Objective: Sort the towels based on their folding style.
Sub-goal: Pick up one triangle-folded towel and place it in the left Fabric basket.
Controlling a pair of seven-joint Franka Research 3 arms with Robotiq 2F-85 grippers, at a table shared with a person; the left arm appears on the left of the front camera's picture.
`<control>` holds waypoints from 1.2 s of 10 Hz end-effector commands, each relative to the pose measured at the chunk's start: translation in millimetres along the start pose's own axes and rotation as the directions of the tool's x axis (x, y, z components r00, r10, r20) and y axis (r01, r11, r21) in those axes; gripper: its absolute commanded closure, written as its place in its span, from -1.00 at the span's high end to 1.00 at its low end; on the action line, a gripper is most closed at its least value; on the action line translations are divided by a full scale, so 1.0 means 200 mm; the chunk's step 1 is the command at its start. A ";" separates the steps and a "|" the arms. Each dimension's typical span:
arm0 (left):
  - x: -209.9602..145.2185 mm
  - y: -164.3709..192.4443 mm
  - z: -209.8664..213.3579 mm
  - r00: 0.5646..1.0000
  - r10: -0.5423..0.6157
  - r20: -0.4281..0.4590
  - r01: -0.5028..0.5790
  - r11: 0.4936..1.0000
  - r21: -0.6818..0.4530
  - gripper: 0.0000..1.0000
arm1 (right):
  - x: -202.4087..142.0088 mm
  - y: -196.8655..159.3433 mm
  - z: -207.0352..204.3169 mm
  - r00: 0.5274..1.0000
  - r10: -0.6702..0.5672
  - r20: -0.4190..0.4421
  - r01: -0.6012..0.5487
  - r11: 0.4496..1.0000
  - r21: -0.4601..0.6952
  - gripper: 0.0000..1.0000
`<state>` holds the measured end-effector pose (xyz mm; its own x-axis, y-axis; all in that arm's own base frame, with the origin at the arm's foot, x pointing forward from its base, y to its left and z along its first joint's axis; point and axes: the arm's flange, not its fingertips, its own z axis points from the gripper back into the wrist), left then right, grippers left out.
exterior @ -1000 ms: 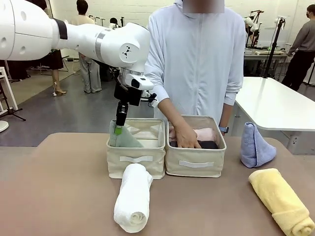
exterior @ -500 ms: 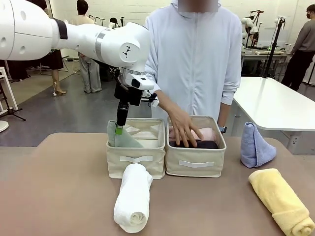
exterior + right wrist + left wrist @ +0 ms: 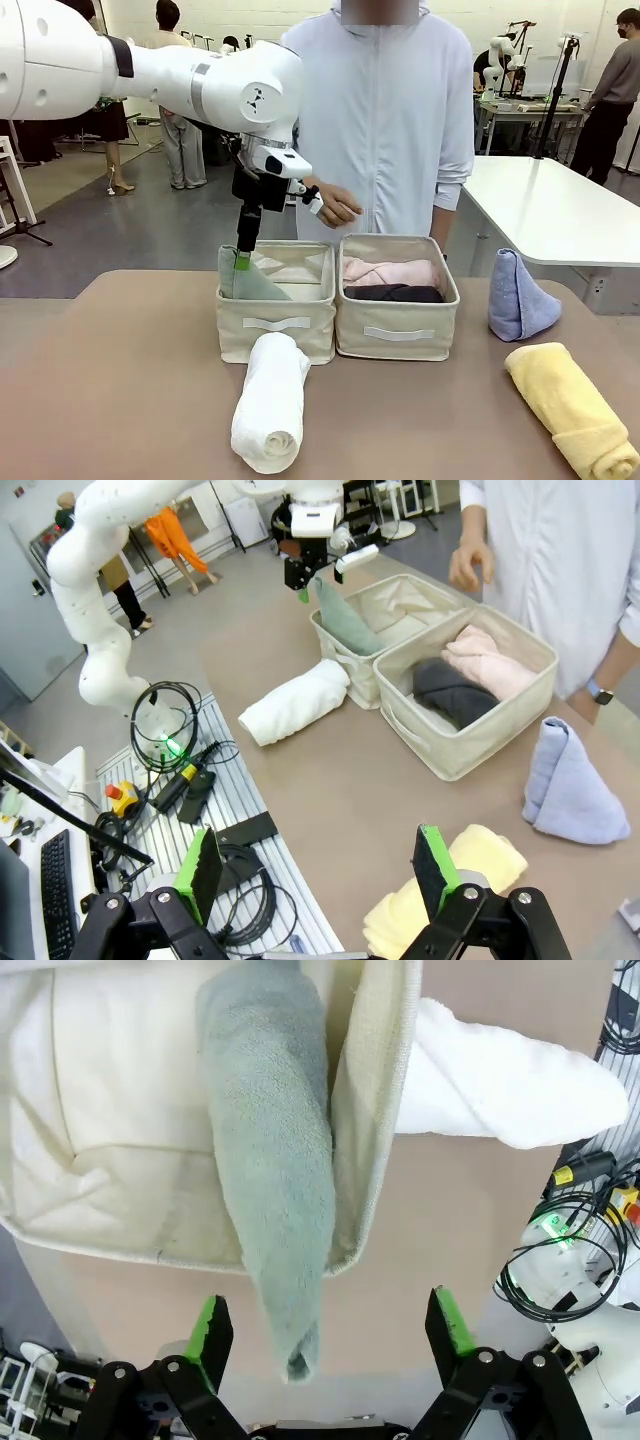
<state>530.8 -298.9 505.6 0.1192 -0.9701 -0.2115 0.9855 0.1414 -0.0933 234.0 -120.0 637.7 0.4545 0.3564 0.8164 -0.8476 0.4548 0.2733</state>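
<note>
Front view: my left tool (image 3: pixel 242 262) hangs released, its fingers spread either side of the pale green towel (image 3: pixel 250 283), a cone leaning in the left basket (image 3: pixel 275 335). On the worktop (image 3: pixel 130 400) just before that basket lies the white towel (image 3: pixel 270 400), rolled. The pink towel (image 3: pixel 390 270) and dark grey towel (image 3: pixel 395 293) sit in the right basket (image 3: pixel 398 335); the blue towel (image 3: pixel 518 297) stands and the yellow towel (image 3: pixel 570 405) lies farther right. My right tool (image 3: pixel 318 870) is released, empty.

Yellow towel (image 3: pixel 565 405) runs off the front view's lower corner — basket wall (image 3: pixel 235 338) hides the base of the pale green towel (image 3: pixel 250 285).
</note>
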 end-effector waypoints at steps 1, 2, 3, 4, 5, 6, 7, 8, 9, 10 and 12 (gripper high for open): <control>-0.31 -0.15 0.21 0.976 -0.115 0.187 0.117 0.993 0.000 1.00 | 0.01 0.00 0.00 1.000 0.001 0.018 -0.002 1.000 0.015 1.00; -0.61 -0.23 0.33 0.931 -0.157 0.330 0.161 0.987 0.016 1.00 | 0.01 0.00 0.00 1.000 0.001 0.018 -0.002 1.000 0.015 1.00; -0.97 -0.28 0.40 0.843 -0.187 0.504 0.195 0.980 0.038 1.00 | 0.01 0.00 0.00 1.000 0.001 0.018 -0.002 1.000 0.015 1.00; -1.23 -0.29 0.40 0.736 -0.227 0.638 0.267 0.963 0.035 1.00 | 0.01 0.00 0.00 1.000 0.001 0.018 -0.002 1.000 0.015 1.00; -1.45 -0.28 0.36 0.628 -0.233 0.742 0.308 0.951 0.037 1.00 | 0.01 0.00 0.00 1.000 0.001 0.018 -0.002 1.000 0.015 1.00; -1.61 -0.22 0.29 0.523 -0.204 0.828 0.341 0.940 0.016 1.00 | 0.01 0.00 0.00 1.000 0.001 0.018 -0.002 1.000 0.015 1.00; -1.76 -0.13 0.19 0.427 -0.146 0.893 0.351 0.936 -0.015 1.00 | 0.01 0.00 0.00 1.000 0.001 0.018 -0.002 1.000 0.015 1.00; -1.84 -0.06 0.09 0.355 -0.082 0.931 0.325 0.945 -0.041 1.00 | 0.01 0.00 0.00 1.000 0.001 0.018 -0.002 1.000 0.015 1.00; -1.91 -0.02 0.01 0.301 -0.051 0.952 0.288 0.957 -0.039 1.00 | 0.01 0.00 0.00 1.000 0.001 0.018 -0.002 1.000 0.015 1.00; -1.99 -0.01 -0.06 0.256 -0.022 0.966 0.241 0.970 -0.041 1.00 | 0.01 0.00 0.00 1.000 0.001 0.018 -0.002 1.000 0.015 1.00; -2.13 -0.05 -0.13 0.155 -0.005 0.988 0.120 0.993 -0.014 1.00 | 0.01 0.00 0.00 1.000 0.001 0.018 -0.002 1.000 0.015 1.00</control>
<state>480.2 121.4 556.3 0.1423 -0.3883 0.9105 0.9844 -0.0410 -0.1713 234.3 -121.2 637.1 0.4586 0.3543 0.8149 -0.8450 0.4577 0.2766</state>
